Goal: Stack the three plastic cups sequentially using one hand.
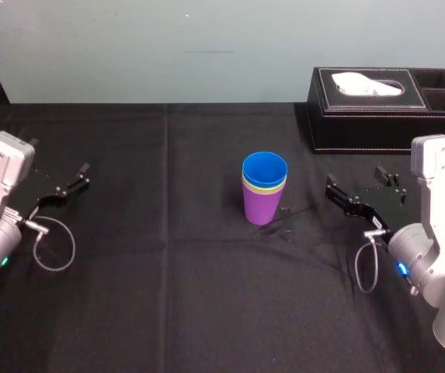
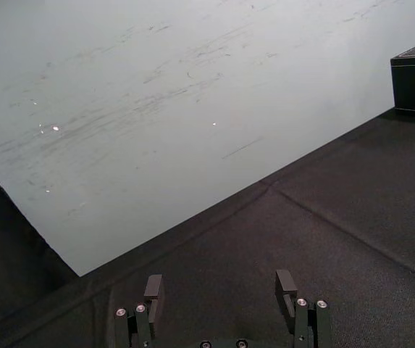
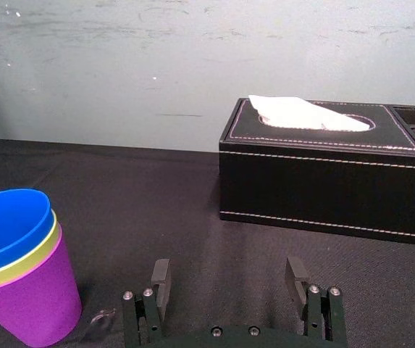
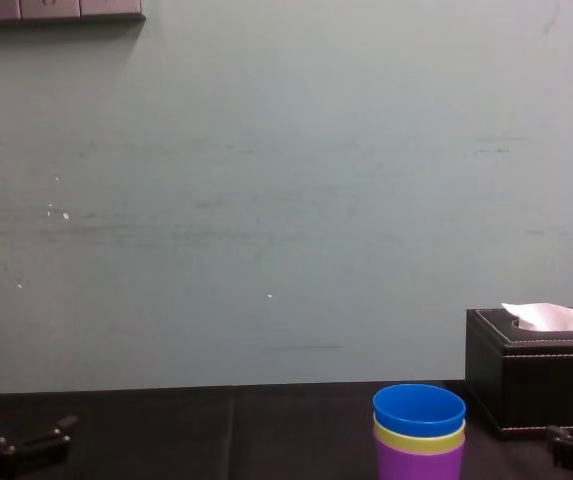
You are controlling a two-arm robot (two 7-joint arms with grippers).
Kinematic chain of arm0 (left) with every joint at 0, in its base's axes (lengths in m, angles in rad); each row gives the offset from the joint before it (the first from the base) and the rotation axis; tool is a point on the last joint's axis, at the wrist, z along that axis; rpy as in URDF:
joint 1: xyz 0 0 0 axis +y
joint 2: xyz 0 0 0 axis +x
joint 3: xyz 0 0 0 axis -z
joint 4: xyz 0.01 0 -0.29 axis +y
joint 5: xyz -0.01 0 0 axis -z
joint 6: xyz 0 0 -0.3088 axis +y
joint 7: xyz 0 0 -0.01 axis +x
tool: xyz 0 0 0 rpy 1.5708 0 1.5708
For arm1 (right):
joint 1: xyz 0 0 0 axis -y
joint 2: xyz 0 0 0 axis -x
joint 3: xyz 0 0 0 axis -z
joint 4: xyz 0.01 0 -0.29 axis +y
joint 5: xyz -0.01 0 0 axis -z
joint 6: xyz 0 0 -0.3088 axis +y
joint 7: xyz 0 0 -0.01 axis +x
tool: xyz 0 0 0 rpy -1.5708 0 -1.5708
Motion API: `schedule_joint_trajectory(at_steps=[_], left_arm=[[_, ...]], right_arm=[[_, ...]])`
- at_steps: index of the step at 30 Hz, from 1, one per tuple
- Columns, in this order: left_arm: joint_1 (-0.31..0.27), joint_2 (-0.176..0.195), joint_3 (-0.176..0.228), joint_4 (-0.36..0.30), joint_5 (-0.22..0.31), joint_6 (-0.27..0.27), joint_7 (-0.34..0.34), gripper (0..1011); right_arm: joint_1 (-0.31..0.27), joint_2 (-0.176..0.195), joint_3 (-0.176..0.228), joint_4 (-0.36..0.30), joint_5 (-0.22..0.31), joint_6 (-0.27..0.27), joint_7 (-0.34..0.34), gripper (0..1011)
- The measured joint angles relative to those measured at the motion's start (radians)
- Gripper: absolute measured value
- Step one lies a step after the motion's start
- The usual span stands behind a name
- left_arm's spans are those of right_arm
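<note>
Looks done: nested upright mid-desk [image 1: 168, 295], purple cup [image 1: 262, 208] outermost, then yellow-green cup [image 1: 263, 187], then blue cup [image 1: 265, 167] inside, rims stepped, nothing gripping them. Right gripper [image 3: 227, 275] low just beside the purple cup on the tissue box [image 1: 362, 128] side, fingers spread and empty, probably held clear so as not to tip the cups; left gripper [image 2: 219, 286] well apart near the desk's left edge, fingers also spread, idle. Black cloth with a few creases over the desk, black tissue box at back right, pale scuffed wall [image 4: 266, 200] behind.
</note>
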Motion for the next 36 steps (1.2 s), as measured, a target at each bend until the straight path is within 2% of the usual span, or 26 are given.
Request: schedule_joint_trajectory(at_steps=[36], left_arm=[[0.0, 0.0, 0.0, 0.0, 0.0, 0.0, 0.0, 1012]], right_arm=[[0.0, 0.0, 0.0, 0.0, 0.0, 0.0, 0.0, 1003]])
